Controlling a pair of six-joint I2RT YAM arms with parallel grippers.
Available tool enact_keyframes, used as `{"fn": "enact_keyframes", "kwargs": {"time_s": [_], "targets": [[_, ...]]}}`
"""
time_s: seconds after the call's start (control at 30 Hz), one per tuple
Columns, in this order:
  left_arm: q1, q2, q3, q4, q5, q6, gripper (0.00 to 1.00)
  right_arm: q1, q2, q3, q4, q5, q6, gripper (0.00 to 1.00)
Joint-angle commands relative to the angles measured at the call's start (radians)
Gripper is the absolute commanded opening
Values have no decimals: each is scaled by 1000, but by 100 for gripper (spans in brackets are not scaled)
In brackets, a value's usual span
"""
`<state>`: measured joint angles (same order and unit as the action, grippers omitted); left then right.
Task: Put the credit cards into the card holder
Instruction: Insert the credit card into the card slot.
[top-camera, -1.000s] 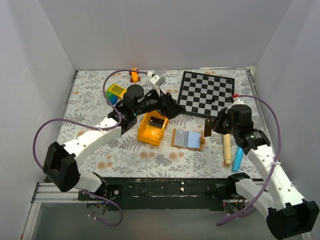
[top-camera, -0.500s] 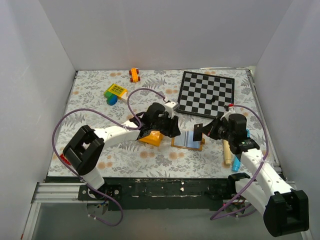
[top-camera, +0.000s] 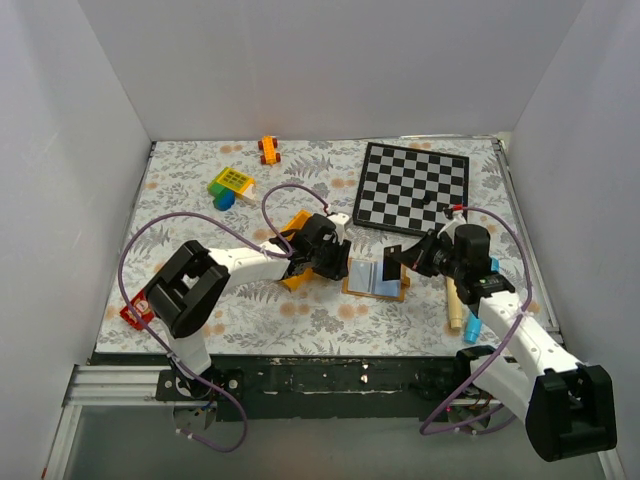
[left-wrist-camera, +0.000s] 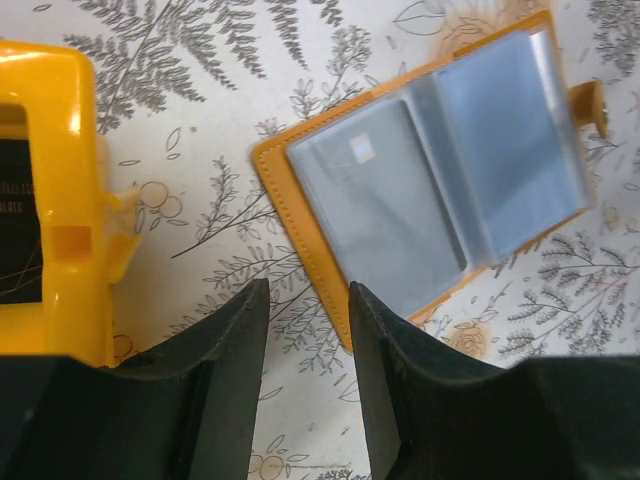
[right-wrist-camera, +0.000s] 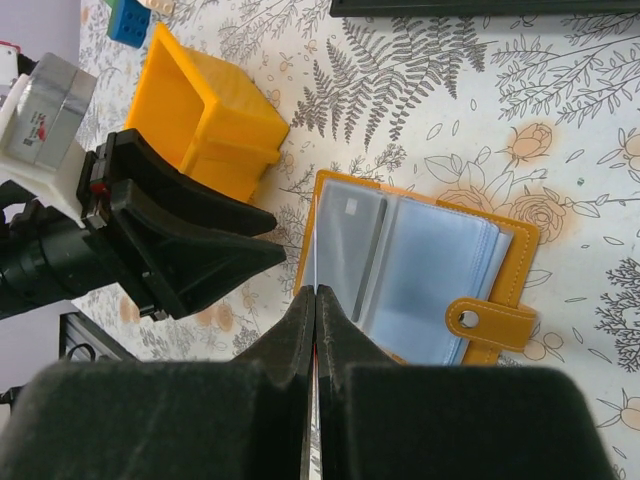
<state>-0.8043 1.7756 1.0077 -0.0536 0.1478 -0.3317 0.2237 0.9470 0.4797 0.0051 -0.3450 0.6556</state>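
black plastic, thin and stiff: one card (top-camera: 394, 262) is clamped at a slant in the right tool (right-wrist-camera: 315, 305), whose fingers are pressed together on it. from the right wrist it shows only as a fine line standing above the left half of the wallet (right-wrist-camera: 420, 270). the wallet lies open on the counter (top-camera: 180, 210), blue-grey sleeves facing up and its snap tab on the right, just right of the yellow bin (left-wrist-camera: 60, 200). the left tool (left-wrist-camera: 305, 340) hangs low over the wallet's left edge, between bin and wallet, with its fingers apart and nothing between them. a dark flat thing with small print shows inside the bin (left-wrist-camera: 18, 235), likely another card, though too little of it shows to be sure.

the step in hand looks to be feeding the held card into a sleeve. to do that well, the card probably has to stay at a slant, so that its lower edge meets the mouth of a sleeve and does not land on top of the clear film. which side each sleeve opens on cannot be told. the wallet looks light and may skate on the cloth, so the left tool would do best to press on the tan border at the left, clear of the sleeve. push slowly and let go only when the card is mostly seated.
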Motion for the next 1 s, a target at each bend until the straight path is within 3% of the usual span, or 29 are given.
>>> {"fn": "enact_keyframes", "kwargs": {"time_s": [0.0, 0.07, 0.27, 0.5, 0.97], "targets": [[2, -16, 11, -40, -103, 11, 37, -4, 22, -9, 108, -49, 9, 1], [4, -21, 11, -38, -99, 7, 38, -4, 33, -26, 154, -55, 28, 1], [4, -59, -24, 88, 5, -36, 54, -6, 79, -82, 259, -52, 78, 1], [1, -18, -11, 126, 10, -52, 53, -9, 151, -142, 400, -63, 119, 1], [-15, 36, 11, 106, 10, -47, 49, -17, 219, -164, 433, -43, 98, 1]]}}
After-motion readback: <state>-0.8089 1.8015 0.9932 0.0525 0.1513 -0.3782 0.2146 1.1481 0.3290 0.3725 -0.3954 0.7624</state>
